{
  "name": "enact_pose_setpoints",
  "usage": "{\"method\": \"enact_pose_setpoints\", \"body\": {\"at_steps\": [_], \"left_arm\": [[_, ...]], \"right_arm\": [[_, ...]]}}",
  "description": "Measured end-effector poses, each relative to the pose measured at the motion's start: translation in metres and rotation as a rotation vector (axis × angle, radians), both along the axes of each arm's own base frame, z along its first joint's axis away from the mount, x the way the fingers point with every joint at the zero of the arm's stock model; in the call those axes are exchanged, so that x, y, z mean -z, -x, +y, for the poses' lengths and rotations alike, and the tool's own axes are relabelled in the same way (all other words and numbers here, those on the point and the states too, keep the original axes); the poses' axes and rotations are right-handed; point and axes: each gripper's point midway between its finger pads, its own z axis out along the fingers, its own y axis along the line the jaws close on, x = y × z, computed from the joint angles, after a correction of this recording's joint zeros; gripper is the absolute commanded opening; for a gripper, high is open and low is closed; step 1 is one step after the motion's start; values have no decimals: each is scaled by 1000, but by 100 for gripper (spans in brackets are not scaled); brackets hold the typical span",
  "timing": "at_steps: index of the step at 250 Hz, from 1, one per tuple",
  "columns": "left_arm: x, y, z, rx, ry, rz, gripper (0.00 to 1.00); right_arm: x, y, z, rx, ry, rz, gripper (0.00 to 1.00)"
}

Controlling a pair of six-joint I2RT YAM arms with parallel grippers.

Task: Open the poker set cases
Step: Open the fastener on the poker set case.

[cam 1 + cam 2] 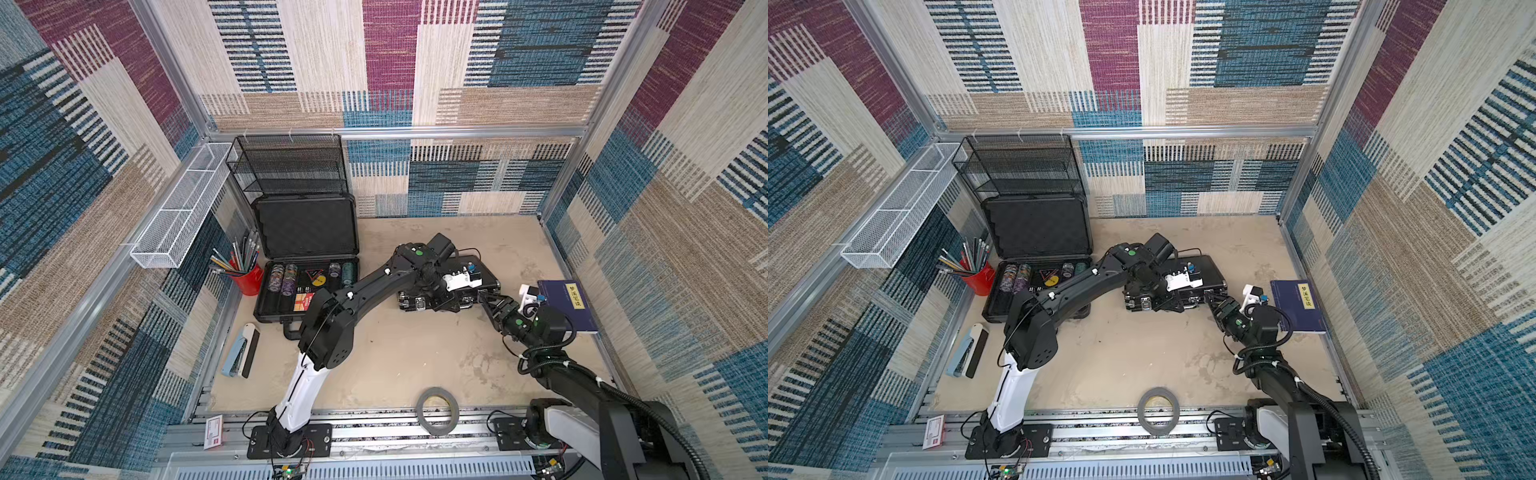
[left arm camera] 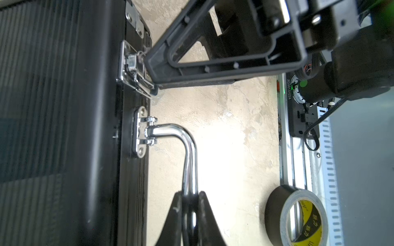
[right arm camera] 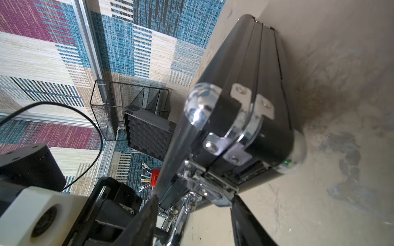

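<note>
The left arm point(image 1: 361, 286) stretches forward over the table point(image 1: 415, 357), wrist bent down onto the slim black case point(image 1: 488, 272), which lies shut mid-table. The left gripper point(image 2: 189, 192) is clamped tight on its chrome handle point(image 2: 189, 153). The right arm point(image 1: 582, 378) comes in low from the side, and the right gripper point(image 3: 195, 197) has its jaws apart, straddling the silver latch point(image 3: 211, 191). The larger case point(image 1: 307, 232) sits back-left, lid up.

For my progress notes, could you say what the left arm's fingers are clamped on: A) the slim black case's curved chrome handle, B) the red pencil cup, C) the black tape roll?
A: the left arm's fingers pinch the curved chrome handle of the slim black case.
</note>
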Motion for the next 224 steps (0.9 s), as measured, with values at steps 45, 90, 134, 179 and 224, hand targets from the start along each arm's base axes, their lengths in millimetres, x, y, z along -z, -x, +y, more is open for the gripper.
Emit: {"method": "enact_pose_setpoints", "body": {"at_steps": [45,90,134,179,224], "left_arm": [[4,1,-1,2,9,10,0],[6,0,-4,-4,24,11,0],[10,-2,-7,-8,37,11,0],[29,7,-3,1,-4,66,0],[34,10,-2,6,0,85,0]], "right_arm": [[4,-2,-3,24,-7,36,39],[3,-4,-8,55,-12,60,30],[-4,-5,-10,74,-17,55,26],[-41,-12,-10,72,-26,-84,25],[-46,-11,-10,73,-32,-101,25]]}}
